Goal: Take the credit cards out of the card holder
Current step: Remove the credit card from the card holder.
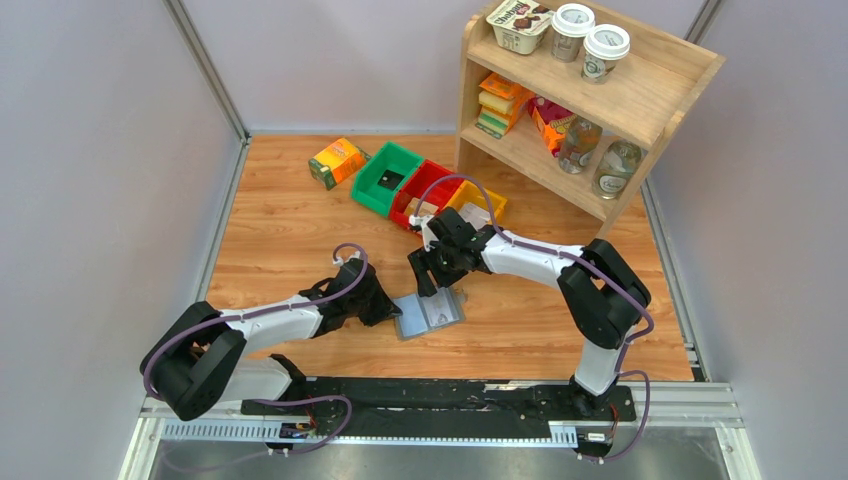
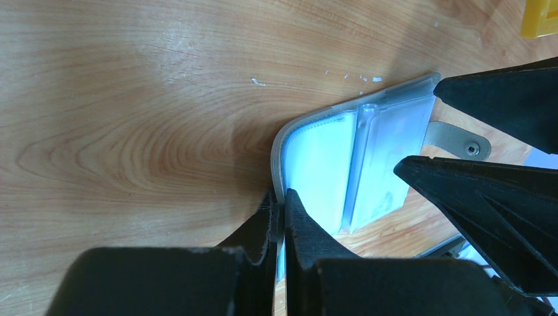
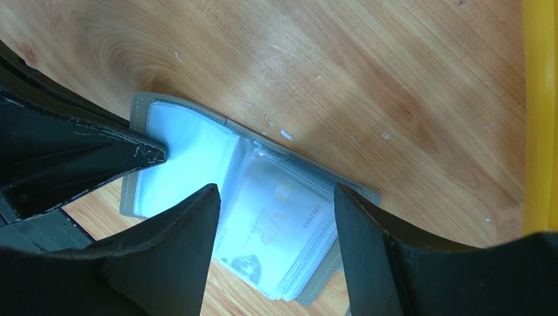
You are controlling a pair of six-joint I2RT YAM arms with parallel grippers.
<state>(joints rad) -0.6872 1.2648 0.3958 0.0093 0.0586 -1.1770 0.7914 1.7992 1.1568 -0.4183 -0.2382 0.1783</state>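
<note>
The grey card holder [image 1: 430, 312] lies open on the wooden table, blue-grey inside with clear pockets. My left gripper [image 1: 393, 312] is shut on its left edge [image 2: 281, 197]. My right gripper [image 1: 437, 285] is open just above the holder's right half, one finger on either side of the pockets [image 3: 276, 197]. A pale card with printed letters [image 3: 283, 214] sits inside the clear pockets. The holder's snap tab [image 2: 460, 141] sticks out at its far side. A small black card [image 1: 390, 181] lies in the green bin.
Green bin [image 1: 372, 190], red bin [image 1: 432, 178] and yellow bin [image 1: 490, 200] stand in a row behind the holder; the yellow rim shows close by [image 3: 539, 112]. An orange-green carton [image 1: 338, 160] lies at the back left. A wooden shelf [image 1: 600, 100] with goods stands back right.
</note>
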